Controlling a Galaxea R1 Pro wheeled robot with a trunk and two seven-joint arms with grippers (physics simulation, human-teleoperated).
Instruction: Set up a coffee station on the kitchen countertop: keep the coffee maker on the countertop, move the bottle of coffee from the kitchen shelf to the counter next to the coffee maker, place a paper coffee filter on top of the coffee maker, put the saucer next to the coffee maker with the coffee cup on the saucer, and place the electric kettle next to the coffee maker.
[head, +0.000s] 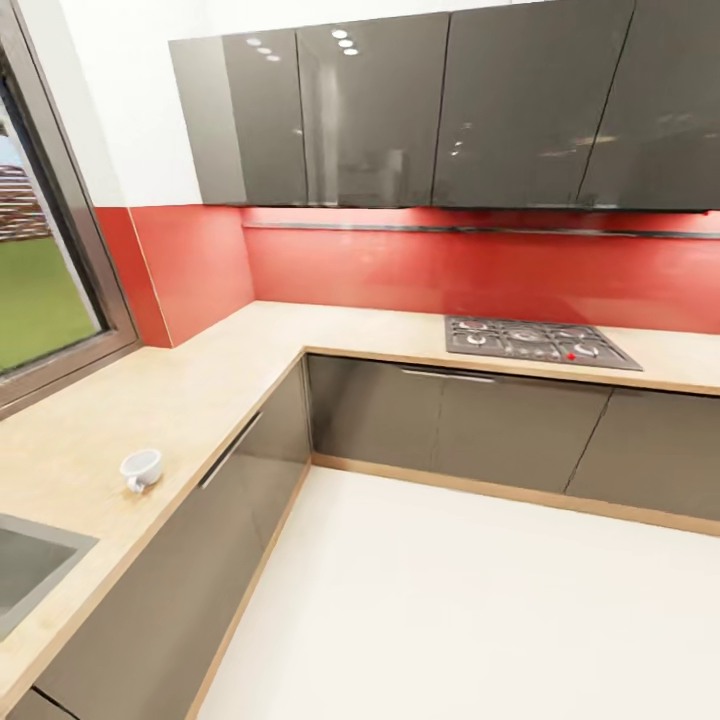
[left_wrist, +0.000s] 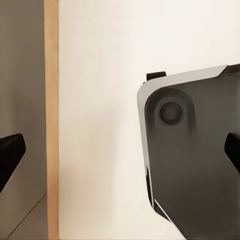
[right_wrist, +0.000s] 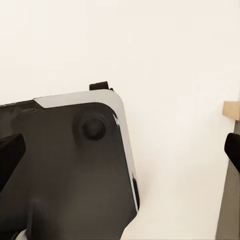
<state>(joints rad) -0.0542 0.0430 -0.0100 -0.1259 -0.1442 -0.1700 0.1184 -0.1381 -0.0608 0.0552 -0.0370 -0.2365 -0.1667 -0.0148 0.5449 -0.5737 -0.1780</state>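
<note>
Head view: coffee cup (head: 141, 467) is seen on the countertop (head: 200, 390) near the sink (head: 30, 570) — well away from both spread, empty grippers; base may clip cabinets.

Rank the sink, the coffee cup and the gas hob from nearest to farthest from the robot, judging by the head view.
1. Sink: lower left corner, set into the left run of the countertop.
2. Coffee cup: just beyond the sink on the same left run, near its front edge.
3. Gas hob: farthest, on the back run to the right, below the red wall.
</note>
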